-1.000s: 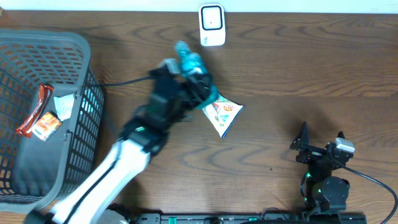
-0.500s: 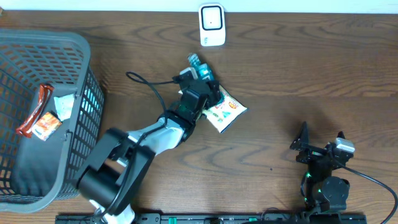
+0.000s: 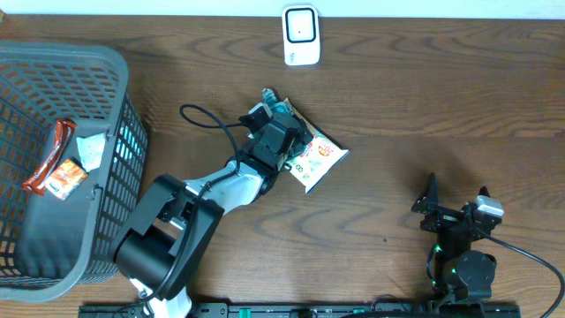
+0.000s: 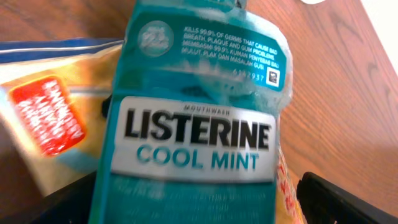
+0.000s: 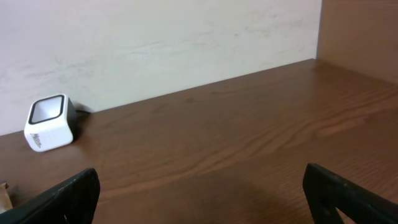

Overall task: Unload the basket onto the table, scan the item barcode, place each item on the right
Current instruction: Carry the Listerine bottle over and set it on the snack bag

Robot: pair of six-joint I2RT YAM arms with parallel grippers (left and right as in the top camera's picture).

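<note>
Mouthwash bottle (image 4: 199, 124): teal translucent plastic, flat front, glossy Listerine Cool Mint label. It lies on a crinkly yellow snack packet (image 3: 320, 159) near table centre, at 6 o'clock of the white rounded scanner (image 3: 300, 36) and well apart from it.

Left gripper (image 3: 284, 124) sits over the bottle with jaws spread wide to either side. The finger (image 4: 348, 199) at 4 o'clock in the wrist view is clear of the bottle edge, so no grip.

Wrist view cuts off the bottle's lower part. Small square code at 2 o'clock of the upper label is too blurred to read. From overhead, the arm hides most of the bottle.

Right gripper (image 3: 457, 190) is at 4 o'clock, jaws fully apart, holding nothing.

Wood-grain table (image 3: 424, 106) is open from 1 to 3 o'clock. Grey plastic mesh basket (image 3: 106, 62) at 9 o'clock holds wrappers, types unclear.
</note>
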